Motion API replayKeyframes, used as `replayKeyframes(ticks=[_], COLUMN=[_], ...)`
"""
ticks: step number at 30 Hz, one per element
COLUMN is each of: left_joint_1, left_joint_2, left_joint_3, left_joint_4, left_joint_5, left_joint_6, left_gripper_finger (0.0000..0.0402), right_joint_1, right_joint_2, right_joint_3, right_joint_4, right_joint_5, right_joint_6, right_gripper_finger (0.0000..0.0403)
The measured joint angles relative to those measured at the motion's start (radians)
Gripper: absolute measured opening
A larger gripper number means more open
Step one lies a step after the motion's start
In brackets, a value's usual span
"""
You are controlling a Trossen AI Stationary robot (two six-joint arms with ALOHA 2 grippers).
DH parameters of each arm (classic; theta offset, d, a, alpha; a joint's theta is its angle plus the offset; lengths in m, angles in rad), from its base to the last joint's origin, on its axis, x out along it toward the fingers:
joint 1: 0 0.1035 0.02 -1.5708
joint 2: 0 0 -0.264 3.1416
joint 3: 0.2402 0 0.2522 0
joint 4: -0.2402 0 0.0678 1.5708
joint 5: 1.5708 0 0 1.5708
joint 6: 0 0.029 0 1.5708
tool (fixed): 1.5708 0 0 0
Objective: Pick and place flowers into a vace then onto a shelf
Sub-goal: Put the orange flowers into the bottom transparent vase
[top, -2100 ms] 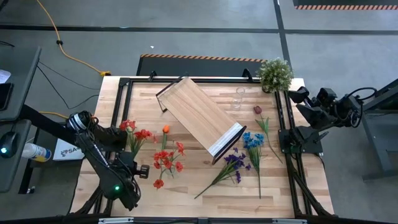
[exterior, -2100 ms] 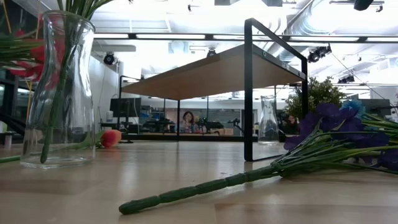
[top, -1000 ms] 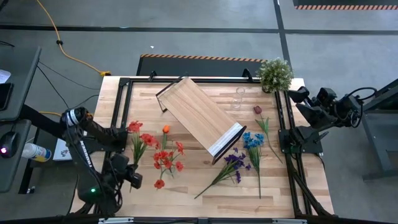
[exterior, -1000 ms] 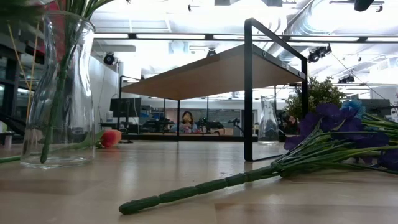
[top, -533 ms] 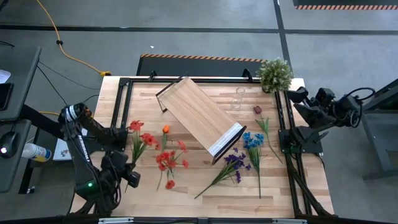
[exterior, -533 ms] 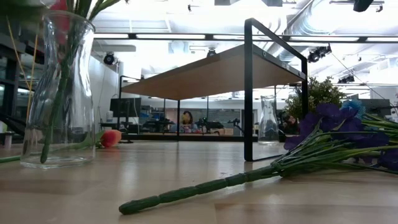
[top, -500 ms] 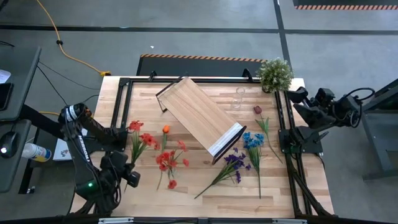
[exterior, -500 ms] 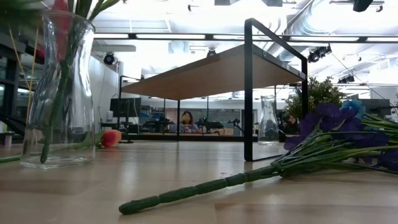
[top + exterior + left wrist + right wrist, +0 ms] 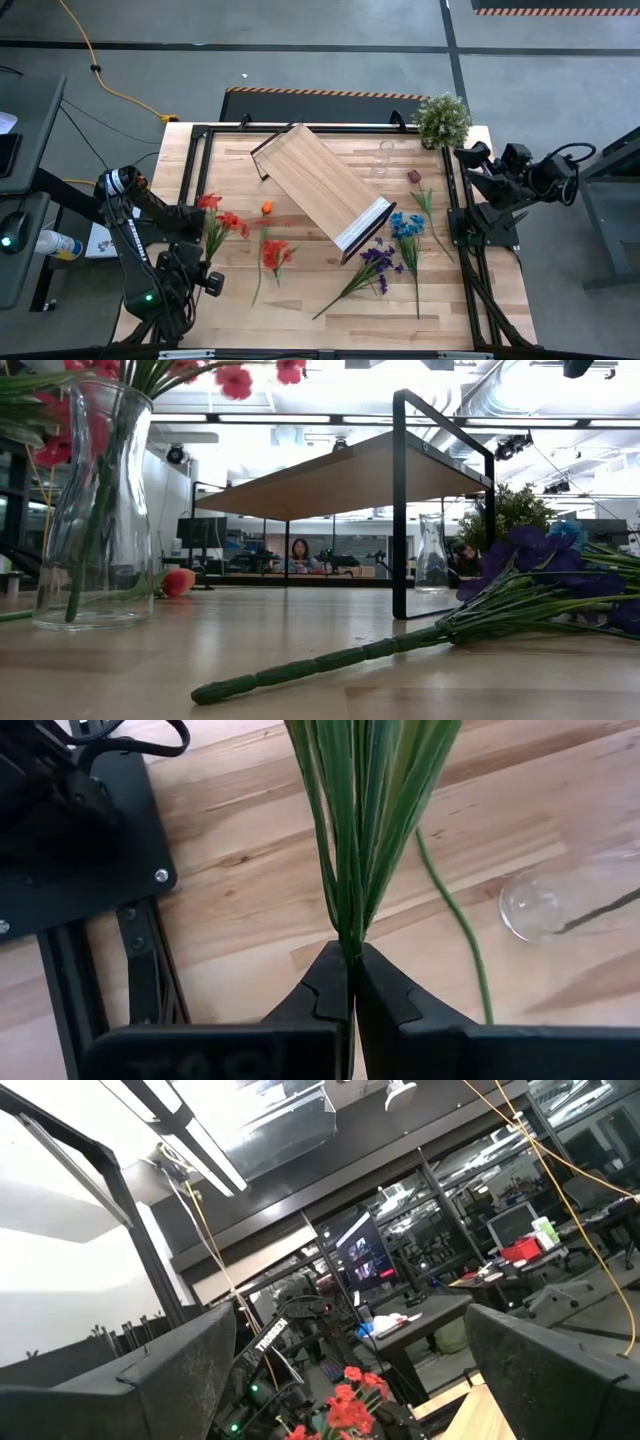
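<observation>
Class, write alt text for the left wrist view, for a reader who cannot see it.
The left end effector is shut on a bunch of green flower stems that fan out above the plank table. A clear glass vase with a stem inside stands nearby, and another loose stem runs beside it.

The left claw (image 9: 350, 982) is held over the bench's left edge near the front corner, its fingers (image 9: 385, 995) clamped together on a bunch of green stems (image 9: 362, 815). The right claw (image 9: 466, 160) is raised at the right edge, its fingers parted wide.
</observation>
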Motion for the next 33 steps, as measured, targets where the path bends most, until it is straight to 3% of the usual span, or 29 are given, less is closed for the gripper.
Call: replayKeyframes(ticks=[11, 16, 23, 27, 33], left_joint_1=[0.000, 0.000, 0.000, 0.000, 0.000], left_joint_2=[0.000, 0.000, -0.015, -0.016, -0.016], left_joint_3=[0.000, 0.000, 0.000, 0.012, 0.063], left_joint_4=[0.000, 0.000, 0.000, 0.000, 0.000], left_joint_5=[-0.012, -0.101, -0.104, -0.206, -0.262], left_joint_6=[-0.004, -0.013, -0.019, -0.019, -0.001], left_gripper_finger=[0.0038, 0.0038, 0.0038, 0.0038, 0.0038], right_joint_1=[0.000, 0.000, 0.000, 0.000, 0.000], right_joint_2=[0.000, 0.000, 0.000, 0.000, 0.000], right_joint_3=[0.000, 0.000, 0.000, 0.000, 0.000], right_joint_4=[0.003, 0.004, 0.004, 0.004, 0.004], right_joint_5=[0.004, 0.013, 0.014, 0.014, 0.014], right_joint_6=[0.000, 0.000, 0.003, 0.003, 0.003], right_gripper_finger=[0.0381, 0.0381, 0.0381, 0.0381, 0.0381])
